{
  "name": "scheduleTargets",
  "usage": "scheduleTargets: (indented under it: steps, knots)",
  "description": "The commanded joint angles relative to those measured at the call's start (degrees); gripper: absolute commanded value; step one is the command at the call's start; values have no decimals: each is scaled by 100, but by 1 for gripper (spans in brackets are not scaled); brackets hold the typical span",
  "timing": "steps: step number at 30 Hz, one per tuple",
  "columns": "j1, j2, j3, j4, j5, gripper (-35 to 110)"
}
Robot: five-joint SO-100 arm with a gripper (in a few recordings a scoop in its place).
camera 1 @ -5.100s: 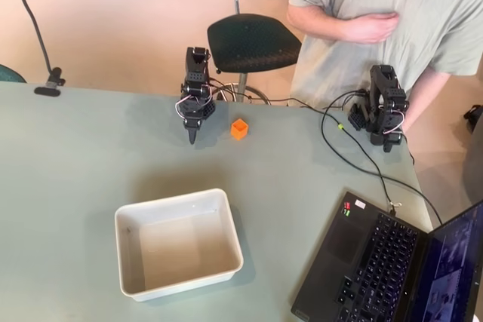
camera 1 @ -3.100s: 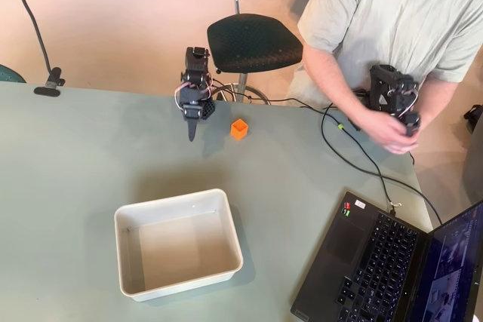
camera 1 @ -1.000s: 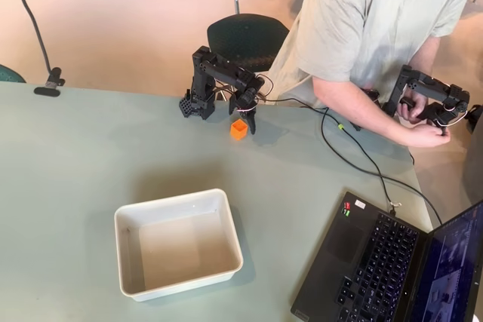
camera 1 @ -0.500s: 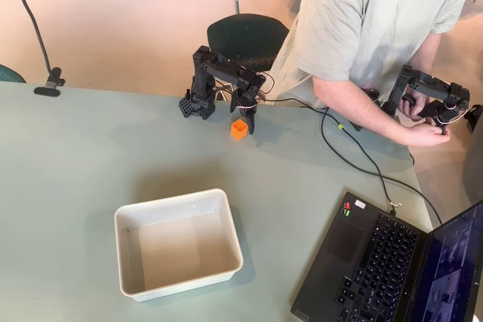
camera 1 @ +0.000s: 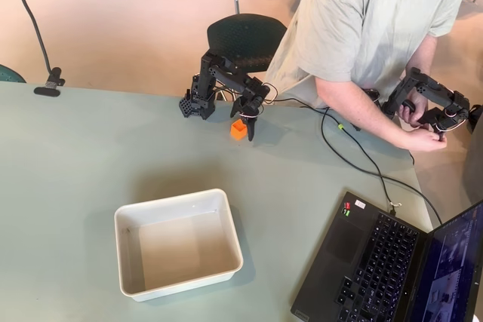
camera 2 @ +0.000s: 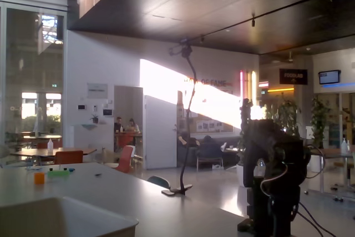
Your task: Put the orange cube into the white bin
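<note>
From overhead, the gripper sits right on top of the orange cube, so I honestly can't tell whether the fingers are actually touching it or how wide they're spread. The laptop is chopped off by the bottom-right corner. In the fixed view, the white bin is cut by the bottom edge and looks pretty soft.

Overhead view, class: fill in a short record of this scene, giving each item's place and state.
orange cube: on the table, between the gripper's fingertips or just beside them
gripper: lowered at the cube, open; grasp not clear
white bin: nearer the camera, apart from the cube, nothing in it
laptop: open, at lower right
person's hand: off the table's right edge
</note>
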Motion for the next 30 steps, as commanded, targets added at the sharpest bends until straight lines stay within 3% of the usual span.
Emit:
scheduleTargets:
  steps: [1,30]
  knots:
    - [-35,-35,35,-44,26,72]
    - [-149,-360,316,-1011,26,72]
